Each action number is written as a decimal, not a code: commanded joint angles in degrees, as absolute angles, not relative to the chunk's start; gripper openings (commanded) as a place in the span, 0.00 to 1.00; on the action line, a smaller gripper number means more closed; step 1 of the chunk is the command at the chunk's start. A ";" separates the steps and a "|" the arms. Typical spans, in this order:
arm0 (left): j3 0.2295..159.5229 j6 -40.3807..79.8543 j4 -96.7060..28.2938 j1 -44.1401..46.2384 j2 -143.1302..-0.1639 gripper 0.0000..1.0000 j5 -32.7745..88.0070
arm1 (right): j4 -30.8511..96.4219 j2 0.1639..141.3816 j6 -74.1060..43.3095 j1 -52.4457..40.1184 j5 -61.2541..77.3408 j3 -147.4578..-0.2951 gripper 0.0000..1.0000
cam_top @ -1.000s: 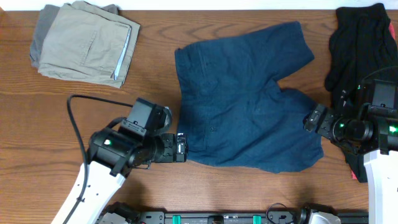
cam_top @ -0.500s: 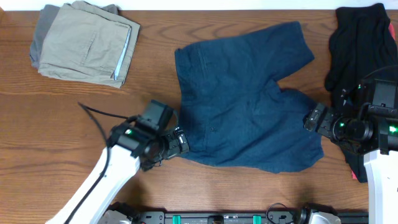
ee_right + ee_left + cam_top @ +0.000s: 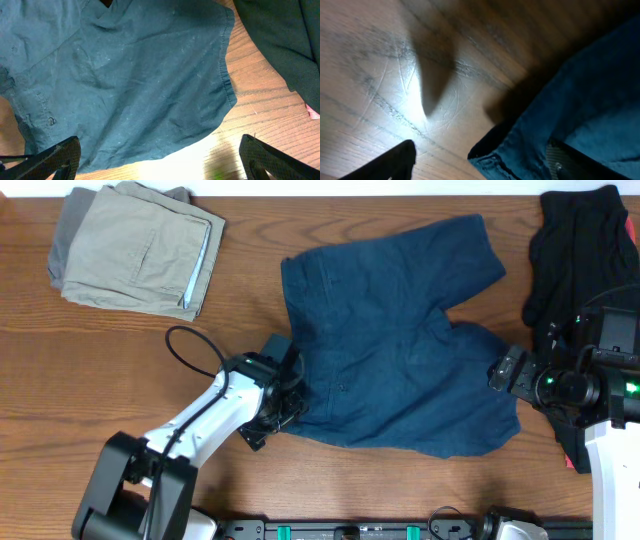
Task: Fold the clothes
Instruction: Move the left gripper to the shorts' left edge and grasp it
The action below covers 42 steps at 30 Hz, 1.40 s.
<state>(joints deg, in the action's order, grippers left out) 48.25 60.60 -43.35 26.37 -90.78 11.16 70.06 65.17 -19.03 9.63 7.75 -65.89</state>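
The dark navy shorts (image 3: pixel 390 350) lie spread flat in the middle of the table. My left gripper (image 3: pixel 290 408) is at the near-left waistband corner. In the left wrist view the gripper (image 3: pixel 485 167) is open, with the corner of the shorts (image 3: pixel 530 145) between its fingers. My right gripper (image 3: pixel 503 372) is open above the right leg hem. In the right wrist view its fingers (image 3: pixel 160 165) spread wide well above the hem of the shorts (image 3: pixel 125 85).
Folded khaki shorts (image 3: pixel 140 250) lie on a grey garment (image 3: pixel 68 230) at the far left. A black garment (image 3: pixel 575 250) lies at the far right and partly under my right arm; it also shows in the right wrist view (image 3: pixel 280 40).
My left arm has come down and turned, bringing its gripper onto the waistband corner of the navy shorts. The right arm and the shorts have not moved.
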 commanded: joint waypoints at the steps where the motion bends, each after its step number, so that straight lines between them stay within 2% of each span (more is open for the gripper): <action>1: 48.01 61.63 -42.81 26.76 -92.60 0.81 10.79 | 70.11 64.51 -18.13 10.17 7.07 -66.02 0.99; 9: 48.01 61.65 -38.92 30.13 -94.37 0.69 11.75 | 70.98 64.51 -18.11 10.17 7.07 -65.98 0.99; 13: 48.01 61.65 -37.82 31.70 -94.37 0.44 11.77 | 71.44 64.51 -18.11 10.17 7.05 -65.98 0.99; 17: 48.01 61.60 -38.06 31.86 -94.37 0.06 11.73 | 71.79 64.51 -18.11 10.17 7.05 -65.98 0.99; 24: 48.60 59.92 -38.92 30.79 -93.19 0.06 11.00 | 73.08 64.51 -18.61 10.17 5.15 -65.89 0.99; 34: 50.98 56.12 -44.88 21.78 -84.09 0.06 6.35 | 73.19 67.37 -21.10 10.17 2.83 -61.80 0.99; 38: 50.98 55.46 -46.02 19.64 -83.09 0.06 6.31 | 71.07 68.73 -22.04 10.07 7.84 -55.96 0.99; 42: 50.96 54.68 -46.02 19.25 -83.11 0.06 5.80 | 70.59 69.45 -18.17 10.07 14.52 -49.69 0.99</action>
